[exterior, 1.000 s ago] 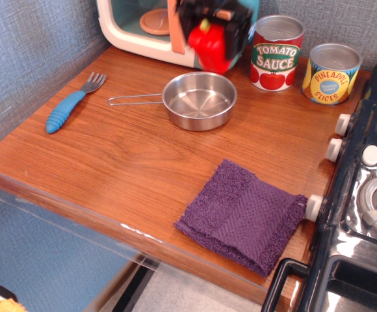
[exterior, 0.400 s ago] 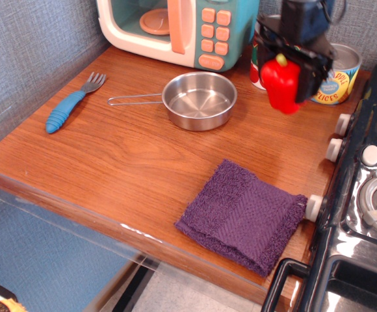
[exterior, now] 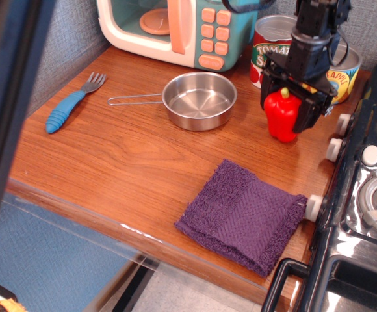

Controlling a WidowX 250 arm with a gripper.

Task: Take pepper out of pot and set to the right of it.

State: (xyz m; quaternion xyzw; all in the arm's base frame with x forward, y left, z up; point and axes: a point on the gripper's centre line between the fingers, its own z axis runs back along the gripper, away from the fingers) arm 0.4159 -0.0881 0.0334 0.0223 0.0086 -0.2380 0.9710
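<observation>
The red pepper (exterior: 281,118) with its yellow stem stands upright at table level, to the right of the pot and apart from it. My black gripper (exterior: 286,112) comes down from above, its fingers (exterior: 267,97) close against both sides of the pepper and shut on it. The pot (exterior: 199,101) is a shallow shiny steel pan, empty, with its thin wire handle (exterior: 133,100) pointing left.
A tomato sauce can (exterior: 265,47) and a pineapple can (exterior: 342,73) stand just behind the gripper. A toy microwave (exterior: 175,29) is at the back. A blue fork (exterior: 68,107) lies left, a purple cloth (exterior: 244,214) in front, a stove (exterior: 364,195) right. A dark blurred bar (exterior: 13,97) crosses the left edge.
My gripper has carried the pepper from above the pot's far rim to the right and lowered it to the table. A dark blurred bar has appeared at the left.
</observation>
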